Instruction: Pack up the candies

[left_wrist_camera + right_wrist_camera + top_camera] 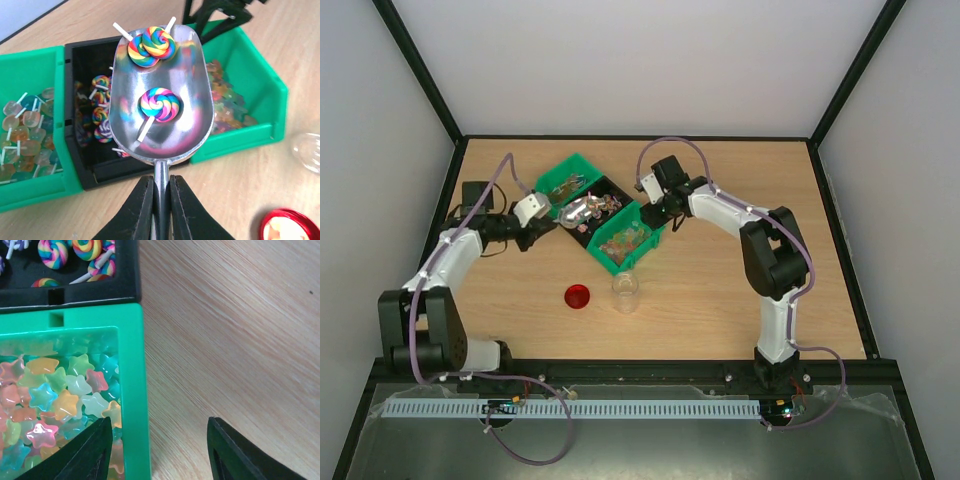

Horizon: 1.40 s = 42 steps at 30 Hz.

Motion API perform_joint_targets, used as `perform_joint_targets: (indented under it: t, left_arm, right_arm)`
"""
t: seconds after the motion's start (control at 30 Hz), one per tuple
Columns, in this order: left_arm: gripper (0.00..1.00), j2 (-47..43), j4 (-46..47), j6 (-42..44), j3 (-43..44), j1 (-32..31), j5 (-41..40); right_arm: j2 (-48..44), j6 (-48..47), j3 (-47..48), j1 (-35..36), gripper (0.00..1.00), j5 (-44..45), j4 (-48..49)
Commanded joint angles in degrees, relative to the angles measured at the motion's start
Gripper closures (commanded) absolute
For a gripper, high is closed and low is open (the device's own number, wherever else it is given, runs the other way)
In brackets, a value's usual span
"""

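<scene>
- The pale wooden bench [720,300] carries everything, and both arms reach towards its far half.
- Three open plastic bins stand in a row. A black bin [70,100] lies directly below the left gripper's load. It is flanked by a green bin of pale lollipops [30,187] and a green bin of star sweets [270,95].
- The right gripper [157,450] is spread wide and holds nothing. It straddles the star bin's wall, one finger over the stars and the other over bare bench.
- The left gripper [161,200] is pinched narrow on the thin handle of a silver metal scoop [195,100], whose bowl juts ahead of it, roughly level.
- A clear round jar [626,291] stands nearer the arm bases than either gripper and looks empty.
- A red round lid [577,296] lies off the jar, just beside it.
- The candies: three rainbow swirl lollipops [160,104] lie in the scoop ahead of the left gripper, and more fill the black bin beneath.
- The task seems to be in its early part. One scoopful is lifted and nothing shows as packed. Carrying it to the jar, tipping it in and fitting the lid are left.
</scene>
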Motion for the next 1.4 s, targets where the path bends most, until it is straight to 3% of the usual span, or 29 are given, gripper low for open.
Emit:
perform_joint_targets:
  t: [0.0, 0.2, 0.47, 0.7, 0.87, 1.37]
  left_arm:
    - [0.98, -4.70, -17.11, 11.84, 2.42, 1.53, 4.60]
    - [0.98, -12.30, -28.33, 19.05, 3.90, 1.93, 5.55]
    - [0.98, -16.31, -45.07, 31.19, 8.62, 1.73, 2.91]
    - [0.98, -18.47, -52.27, 36.43, 11.34, 0.32, -0.89]
    - [0.98, -19.67, -52.13, 33.92, 13.13, -3.57, -3.00]
    - [0.98, -17.56, -45.83, 20.02, 14.94, -21.64, -14.65]
  right_arm:
    - [-3.16, 0.66, 1.99, -0.23, 0.43, -0.99, -2.59]
    - [-5.66, 0.42, 1.96, -0.29, 0.25, -1.85, -3.01]
    - [-10.00, 0.33, 1.31, -1.33, 0.13, -4.22, -3.59]
    - [-17.19, 3.03, -4.38, -6.46, 0.05, -13.29, -0.74]
    - [-20.57, 4.68, -7.35, -10.53, 0.04, -19.21, 0.59]
    - [-23.94, 5.55, -12.39, -12.02, 0.01, -19.78, 4.55]
